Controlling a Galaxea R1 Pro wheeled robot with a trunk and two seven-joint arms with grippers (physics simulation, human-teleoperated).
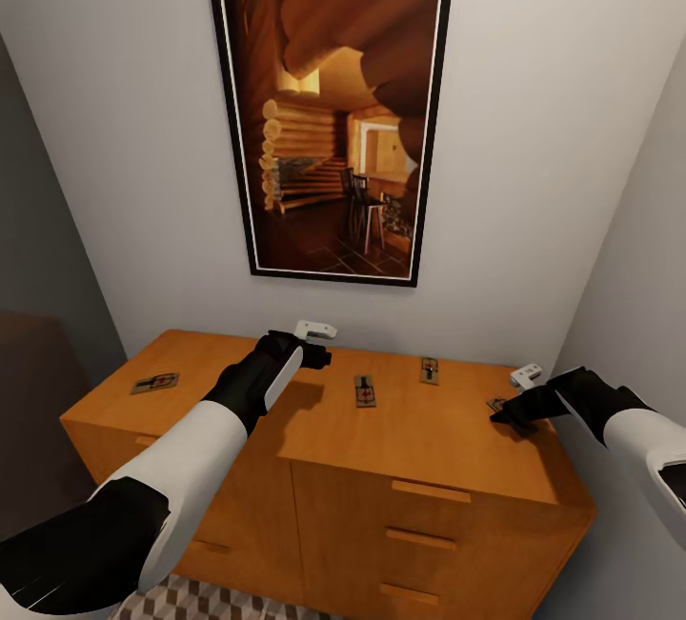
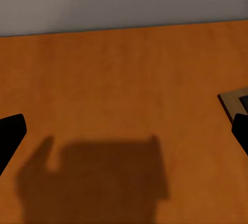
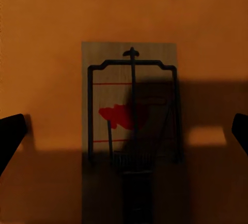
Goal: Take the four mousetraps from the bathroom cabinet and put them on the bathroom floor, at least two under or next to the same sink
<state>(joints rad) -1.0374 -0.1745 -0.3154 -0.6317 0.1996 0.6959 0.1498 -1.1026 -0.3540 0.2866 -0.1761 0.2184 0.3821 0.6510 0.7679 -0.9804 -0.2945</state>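
Lying flat on the cabinet [image 1: 448, 430] top, four mousetraps are spread along it. One mousetrap [image 3: 132, 126] sits directly beneath the right gripper [image 1: 508, 410], centred between its spread-apart fingertips [image 3: 10, 136], untouched and in the gripper's shadow. Two more, a middle mousetrap [image 1: 365, 390] and a rear mousetrap [image 1: 430, 370], lie between the two grippers. The left gripper [image 1: 310, 346] hovers over bare wood with its jaws apart; a trap corner [image 2: 235, 102] lies just beside one fingertip. The far mousetrap [image 1: 155, 382] rests well beyond the left arm. A framed cabin picture [image 1: 333, 115] hangs on the wall above. Patterned bathroom floor [image 1: 191, 601] shows below the drawers.
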